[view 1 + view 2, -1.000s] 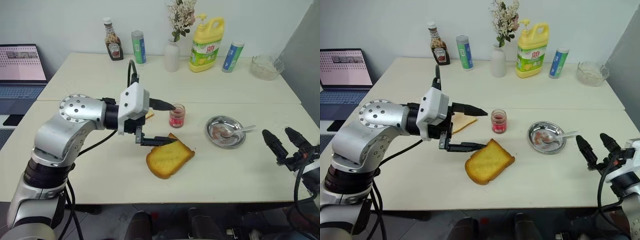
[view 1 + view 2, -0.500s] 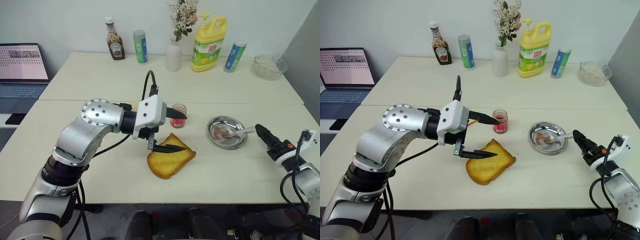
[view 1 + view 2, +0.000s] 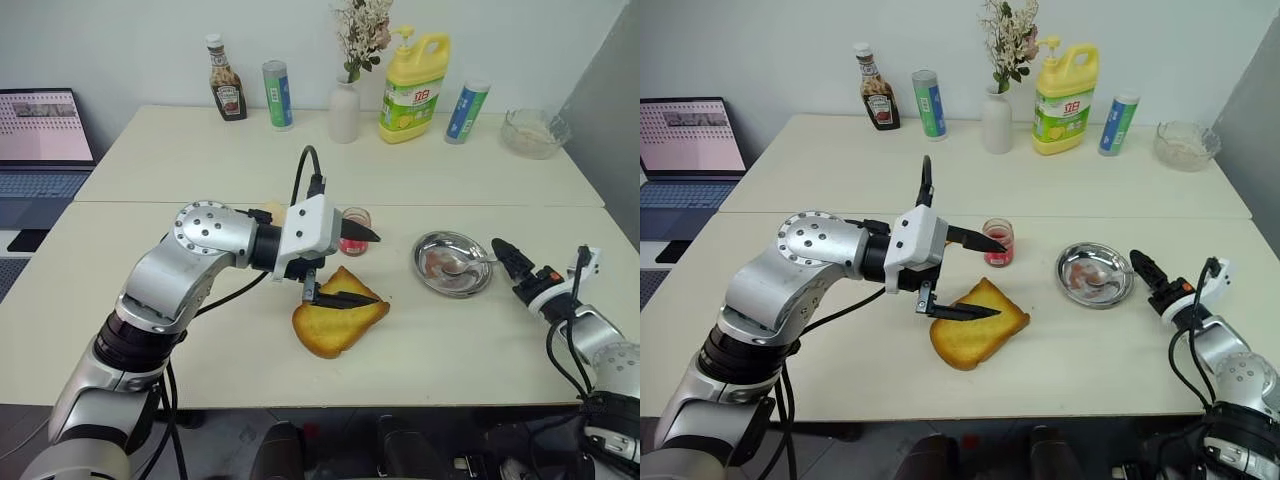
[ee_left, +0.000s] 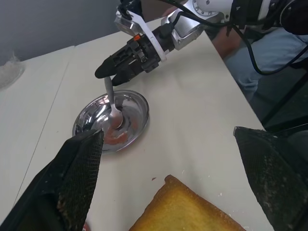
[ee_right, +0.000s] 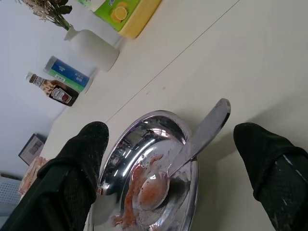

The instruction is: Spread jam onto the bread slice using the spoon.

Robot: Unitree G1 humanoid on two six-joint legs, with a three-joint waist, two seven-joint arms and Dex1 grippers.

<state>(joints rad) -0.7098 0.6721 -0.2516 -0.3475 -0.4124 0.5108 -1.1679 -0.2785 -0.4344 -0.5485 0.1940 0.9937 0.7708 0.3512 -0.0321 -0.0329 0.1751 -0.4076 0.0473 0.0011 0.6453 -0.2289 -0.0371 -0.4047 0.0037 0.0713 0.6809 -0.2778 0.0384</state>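
Right gripper (image 5: 171, 168): jaws spread wide, holding nothing. The spoon (image 5: 185, 154) lies between the two fingers, its handle resting over the rim of the round metal dish (image 5: 190, 192) and pointing out toward the gripper, its bowl down in the dish amid pink smears. The fingers appear to stand apart from the handle on both sides.

Left gripper (image 3: 352, 265): jaws wide open, empty. One finger reaches across in front of the jam (image 3: 353, 232), the other hangs over the bread slice (image 3: 338, 318); it does not touch the crust.

Risks, judged from here:
- The spoon handle is thin, polished and tilted on the rim. A close that lands off-centre could pivot it, skidding the spoon out of the dish or flipping its bowl.
- The dish looks light and unanchored; a push along the handle may slide it across the table (image 3: 480, 340).
- The left finger over the bread may drag or dent the slice if that arm drops.
- The jar is small and close to the left fingers; a sideways brush could tip it.

Surface and room: two pale tables pushed together, with a seam between. Along the far edge stand a ketchup bottle (image 3: 226, 78), two tubes, a white vase (image 3: 343, 110) with dried flowers, a yellow detergent jug (image 3: 411, 88) and a glass bowl (image 3: 532, 133). A laptop (image 3: 40, 135) sits open beyond the left gripper's side. Plain white wall behind.
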